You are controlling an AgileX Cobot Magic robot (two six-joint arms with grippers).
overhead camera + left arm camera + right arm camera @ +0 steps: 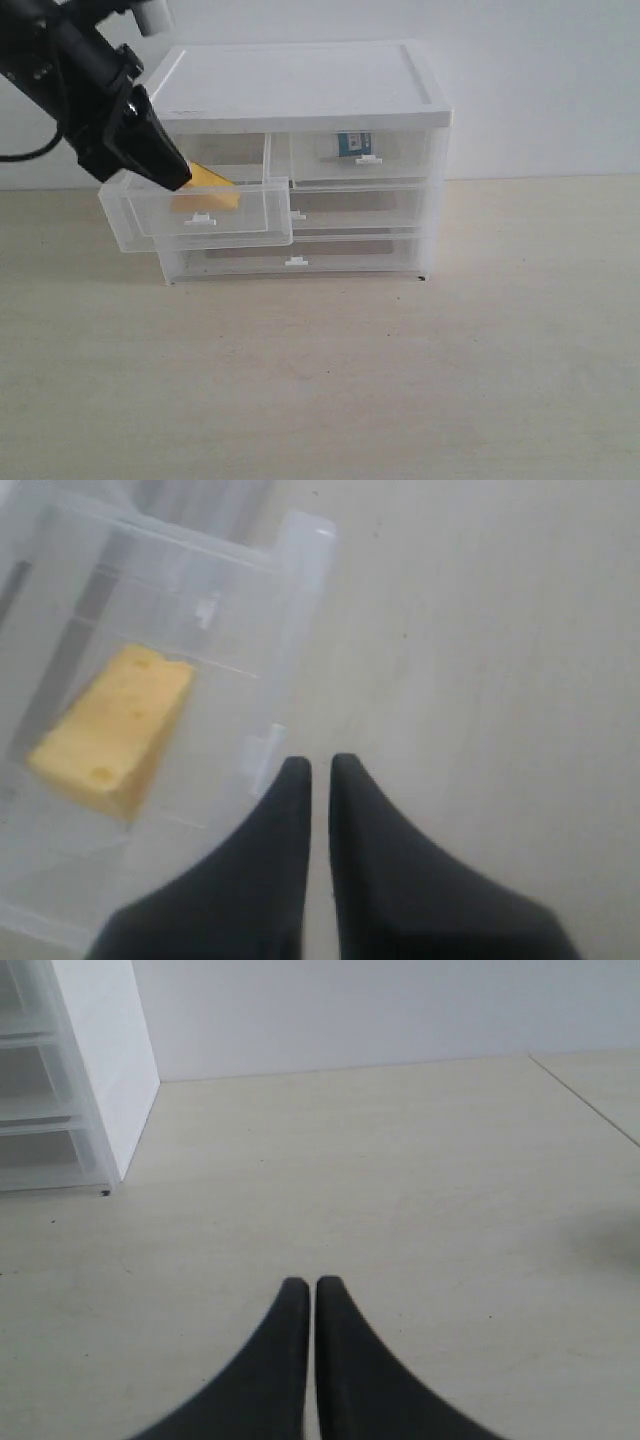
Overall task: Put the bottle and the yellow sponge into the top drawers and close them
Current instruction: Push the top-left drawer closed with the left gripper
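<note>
The yellow sponge (208, 186) (112, 728) lies inside the left top drawer (140, 222) (285, 610), which is pulled out from the white cabinet (300, 85). My left gripper (172, 172) (319, 763) hovers over that drawer's rim, shut with nothing between its fingers. The bottle (353, 143) shows through the front of the right top drawer (400, 158), which is pushed in. My right gripper (304, 1282) is shut and empty above the bare table to the right of the cabinet (95, 1050); it does not show in the exterior view.
Two full-width drawers (350, 210) below the top ones are pushed in. The cabinet stands at the back of a pale wooden table (400, 380) against a white wall. A table edge or seam (590, 1100) runs past on the right.
</note>
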